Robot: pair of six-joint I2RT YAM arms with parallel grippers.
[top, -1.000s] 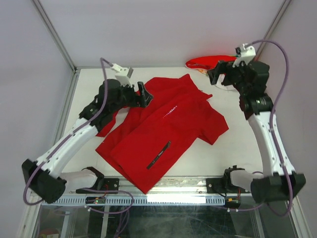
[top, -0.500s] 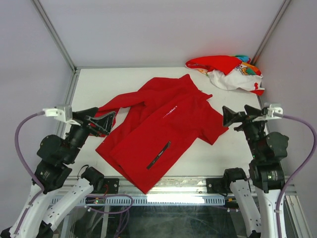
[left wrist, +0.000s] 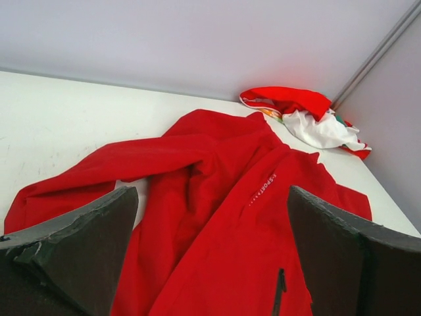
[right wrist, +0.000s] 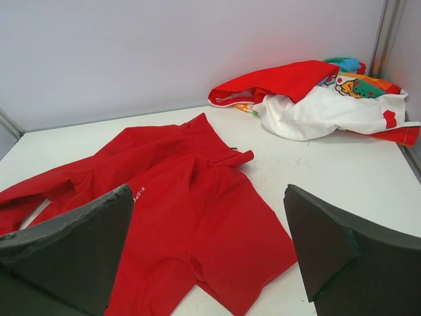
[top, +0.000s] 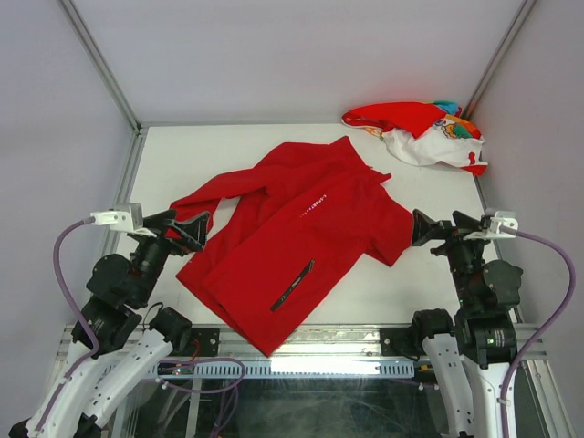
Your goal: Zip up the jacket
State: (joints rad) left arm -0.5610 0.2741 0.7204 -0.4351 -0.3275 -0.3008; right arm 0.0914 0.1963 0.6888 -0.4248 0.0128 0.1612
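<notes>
The jacket (top: 301, 233) lies spread flat across the middle of the worktop (top: 182, 155), its collar (top: 351, 151) pointing toward the far right corner and its hem reaching past the near edge. That layout puts the front, with its white lettering (top: 313, 203) and dark pocket zip (top: 294, 285), face up where both arms can reach it. One long sleeve trails toward the left edge, and the other is bunched short toward the right edge. The left gripper (top: 187, 224) hovers above the near left part of the worktop, beside that sleeve but not touching it. Its pads (left wrist: 85, 237) are spread wide with nothing between them, probably so its camera can take in the whole garment. The right gripper (top: 438, 224) mirrors it near the right edge, jaws likewise wide and empty, close to the bunched sleeve. A smaller red-and-white garment (top: 420, 137) is heaped in the far right corner, well apart from the jacket. The front zipper's slider cannot be made out in any view, so I cannot tell how far it is closed.
</notes>
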